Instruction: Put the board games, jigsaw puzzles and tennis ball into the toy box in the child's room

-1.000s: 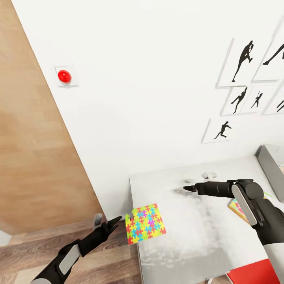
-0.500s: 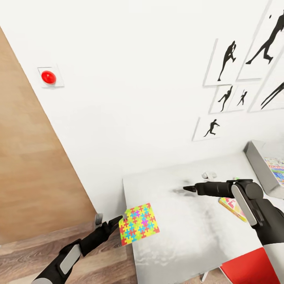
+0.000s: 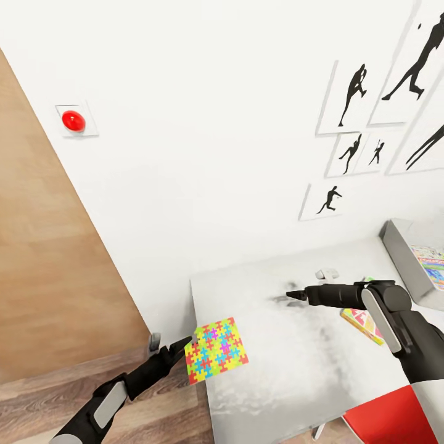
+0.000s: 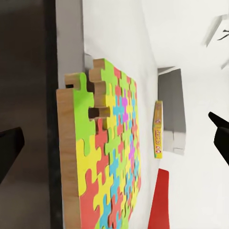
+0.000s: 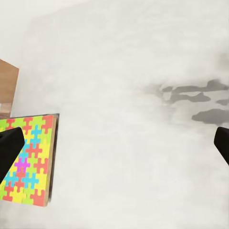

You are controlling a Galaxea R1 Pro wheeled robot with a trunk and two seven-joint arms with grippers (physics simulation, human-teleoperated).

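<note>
Jigsaw puzzle (image 3: 216, 350) overhangs the table's left edge at 7 o'clock. Left gripper (image 3: 182, 346) at its 9 o'clock edge, fingers spread, apparently not clamping. Right gripper (image 3: 295, 295) hovers mid-table; jaw state cannot be told. Toy box (image 3: 401, 253) at 3 o'clock, a board game (image 3: 362, 322) near it.

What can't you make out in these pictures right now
- Toy box, head view: cut off by the frame's right edge; most of its contents unseen.
- Game box, head view: partly behind the right arm; print unreadable.
- Left gripper, head view: whether it grips the jigsaw puzzle is hidden at the puzzle's edge.
- Right gripper, head view: too small to judge its opening.
</note>
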